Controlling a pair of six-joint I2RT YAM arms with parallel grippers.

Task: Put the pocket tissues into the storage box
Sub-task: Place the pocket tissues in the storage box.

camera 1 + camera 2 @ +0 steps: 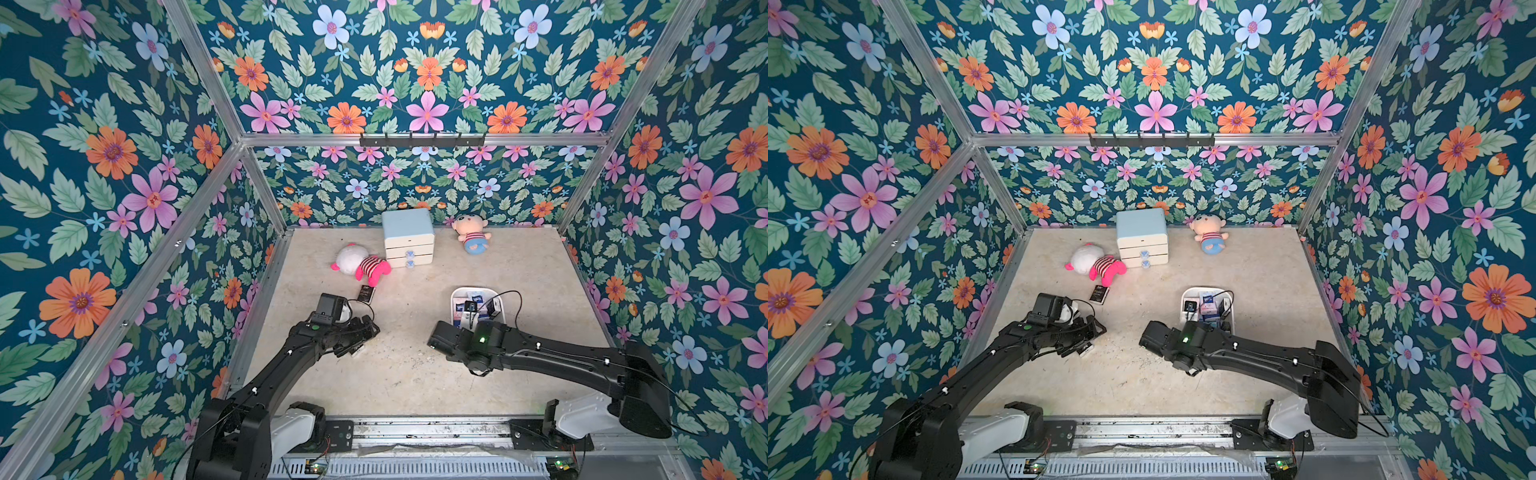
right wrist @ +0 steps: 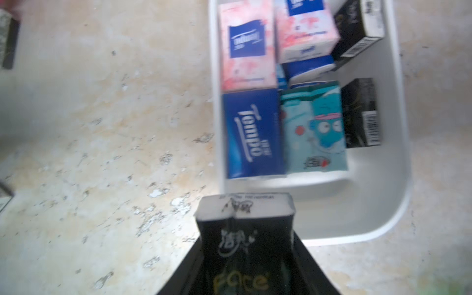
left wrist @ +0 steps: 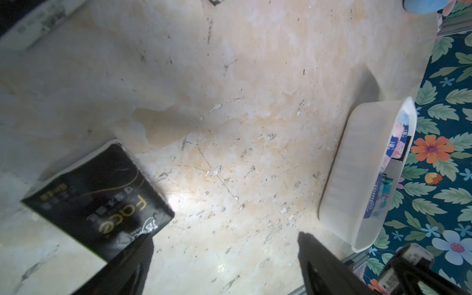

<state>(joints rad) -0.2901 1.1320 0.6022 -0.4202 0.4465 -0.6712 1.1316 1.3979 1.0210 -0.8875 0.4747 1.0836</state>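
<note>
Nearest, the right gripper (image 2: 246, 245): jaws drawn partway in and clamped on a black packet (image 2: 245, 212), gripped across its flat faces with one pale-edged end pointing outward. It hangs over the near rim of the storage box (image 2: 398, 178), close to a corner and not yet clear inside.

Step in hand, as I read it: setting this packet down in the box. To do it well, carry it a little farther in, over the bare white floor at the near end (the only open patch I can see). Lower it below the rim, then let go. Releasing here risks it catching the rim and tipping out onto the table (image 2: 102, 127). Keep off the dark blue packet (image 2: 252, 132) and the light blue packet (image 2: 314, 127), which lie flat just beyond that patch.

Past those are pink packets (image 2: 245, 46), and black ones (image 2: 361, 112) along one long wall.

The left gripper (image 3: 224, 245) has its jaws wide and empty, above the table. A loose black packet (image 3: 97, 194) lies flat just beside one finger, outside the gap; whether it touches I cannot tell. In both top views it sits just on the near side of that gripper, well apart from the box.

Farthest back: a pink-and-white plush toy (image 1: 361, 264), a drawer cabinet (image 1: 408, 237) and a striped doll (image 1: 471, 237), none involved.
</note>
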